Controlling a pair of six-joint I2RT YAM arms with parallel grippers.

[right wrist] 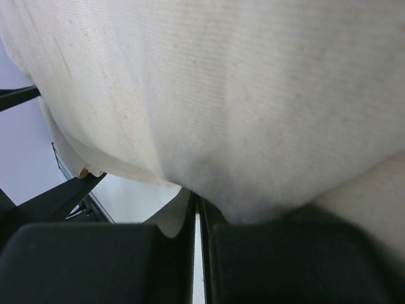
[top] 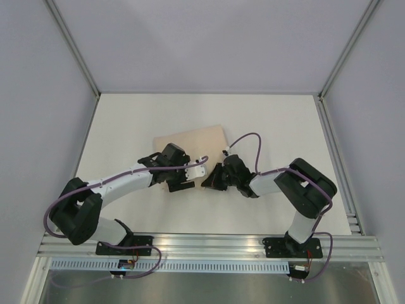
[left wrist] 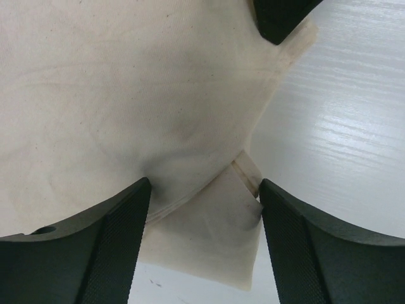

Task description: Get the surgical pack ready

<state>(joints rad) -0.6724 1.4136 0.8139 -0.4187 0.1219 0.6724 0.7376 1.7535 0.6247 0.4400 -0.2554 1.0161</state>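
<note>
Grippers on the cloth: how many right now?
2. The left gripper straddles a fold at the cloth's near edge, open; the right gripper is shut on the same edge, further right.

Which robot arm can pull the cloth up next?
The right arm, probably. The right gripper is pinched shut on the folded tan cloth sheet, which drapes over it. The left gripper is open, straddling a cloth corner without gripping.
</note>
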